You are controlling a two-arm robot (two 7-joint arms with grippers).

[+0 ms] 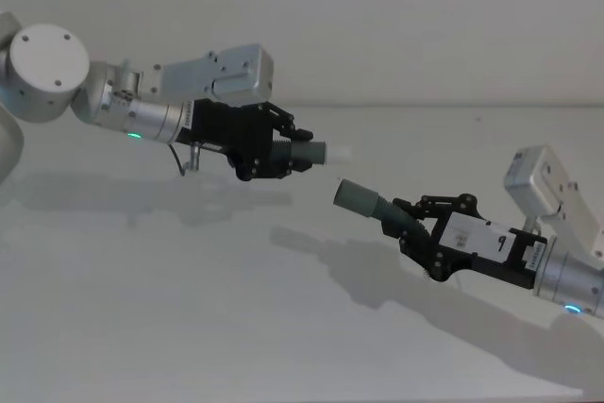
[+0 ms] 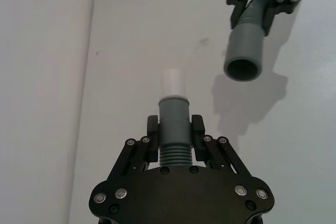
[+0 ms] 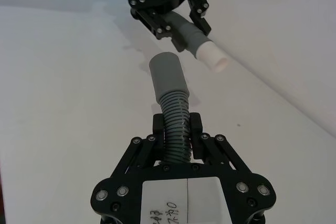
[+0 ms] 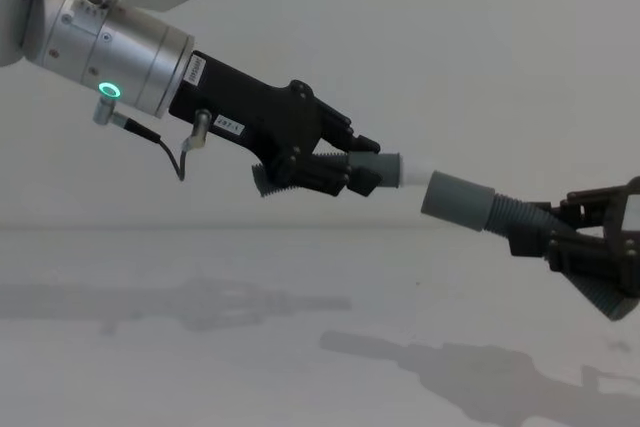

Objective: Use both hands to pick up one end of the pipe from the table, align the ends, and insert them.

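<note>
Clamped on the smooth grey collar of the tipped pipe piece (image 1: 300,152), the left gripper (image 1: 283,150) sits in the upper left-centre of the head view, reaching toward the right of the frame. In the left wrist view its fingers (image 2: 152,127) press on both sides of the smooth grey collar, with its front end and the white tip (image 2: 172,82) standing out past them. The right gripper (image 1: 415,219) comes in from the lower right of the head view. It is closed on the ribbed part of the socket pipe piece (image 1: 373,203), whose socket collar (image 1: 355,195) points up and to the left. The right wrist view shows its fingers (image 3: 195,125) pinching the ribs (image 3: 176,116) just below the collar. In the head view the white tip (image 1: 338,152) lies a little above the socket's open mouth, near it but apart, and the two ends are not in line. From the chest view, at centre frame, the tip (image 4: 412,171) seems just beside the rim of the collar (image 4: 458,199), not inside it. A green ring (image 4: 105,90) glows on the left arm's silver wrist (image 4: 110,47) at the upper left. Both pieces are held clear of the white table (image 1: 189,318), which carries the arms' shadows (image 1: 321,247) beneath them.
</note>
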